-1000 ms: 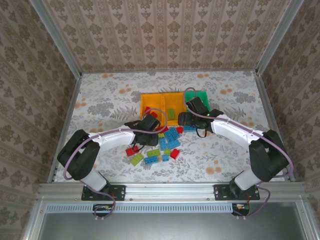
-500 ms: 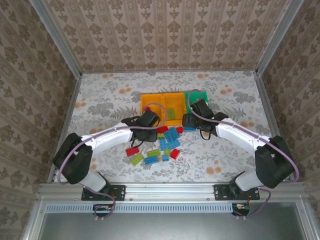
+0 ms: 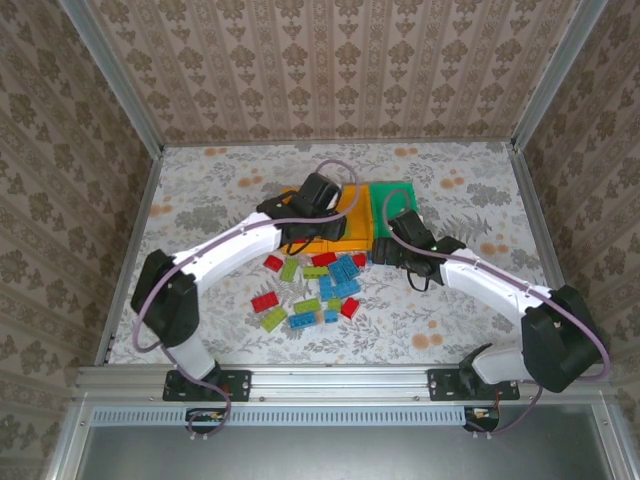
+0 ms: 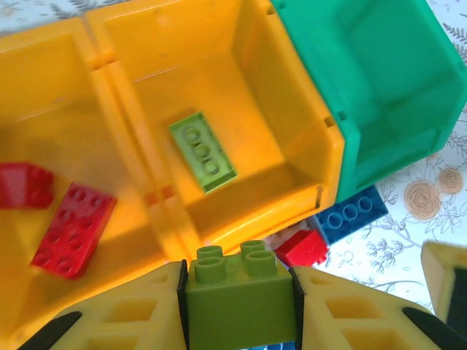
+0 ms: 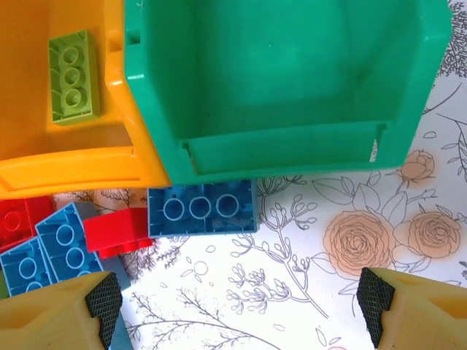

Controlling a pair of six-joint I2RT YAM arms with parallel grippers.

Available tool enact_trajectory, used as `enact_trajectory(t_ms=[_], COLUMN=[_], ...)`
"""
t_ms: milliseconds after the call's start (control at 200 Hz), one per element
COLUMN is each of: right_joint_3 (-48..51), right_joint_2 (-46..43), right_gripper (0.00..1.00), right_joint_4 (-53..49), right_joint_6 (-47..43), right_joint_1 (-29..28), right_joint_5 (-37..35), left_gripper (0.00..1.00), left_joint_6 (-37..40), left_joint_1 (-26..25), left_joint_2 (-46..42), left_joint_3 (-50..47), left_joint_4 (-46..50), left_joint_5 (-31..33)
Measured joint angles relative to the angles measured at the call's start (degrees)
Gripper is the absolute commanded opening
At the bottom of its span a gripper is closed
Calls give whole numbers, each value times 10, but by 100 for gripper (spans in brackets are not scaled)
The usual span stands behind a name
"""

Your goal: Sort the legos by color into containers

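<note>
Loose legos (image 3: 322,290) in red, blue and lime lie scattered mid-table on the floral table (image 3: 210,200), at 6 o'clock of the bin row. The right gripper (image 5: 239,302) hovers at 2 o'clock of that pile, fingers spread wide with nothing between them. Under it a blue brick (image 5: 201,210) lies just beside the near wall of the green bin (image 5: 292,157). A red brick (image 5: 117,232) sits at its 9 o'clock, with more blue ones (image 5: 51,255) past that.

Farther out, the left gripper (image 4: 238,313) is over the near rim of the middle orange bin (image 4: 288,102), fingers pinching a lime brick (image 4: 235,281), studs up. A flat lime brick (image 4: 203,152) lies on that bin's floor. The left orange bin (image 4: 44,87), touching at its 9 o'clock, holds two red bricks (image 4: 71,230). The green bin is at the 3 o'clock end of the row, against the middle one.
</note>
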State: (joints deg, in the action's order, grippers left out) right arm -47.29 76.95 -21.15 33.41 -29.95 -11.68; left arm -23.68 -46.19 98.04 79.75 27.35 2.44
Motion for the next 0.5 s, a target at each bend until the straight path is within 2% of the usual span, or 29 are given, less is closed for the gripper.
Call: enact_trajectory(t_ms=[315, 500], right_joint_3=[57, 64], right_joint_2=[-41, -34], right_gripper=[85, 87], right_joint_4=[3, 22], right_joint_6=[11, 11], right_joint_1=[-15, -15], right_joint_5=[0, 2], left_gripper=[40, 52], left_joint_6=[23, 32], left_joint_1=[28, 32], left_joint_2=[127, 146], left_joint_3=[90, 115], left_joint_4=[-9, -9], left_joint_5=[-44, -44])
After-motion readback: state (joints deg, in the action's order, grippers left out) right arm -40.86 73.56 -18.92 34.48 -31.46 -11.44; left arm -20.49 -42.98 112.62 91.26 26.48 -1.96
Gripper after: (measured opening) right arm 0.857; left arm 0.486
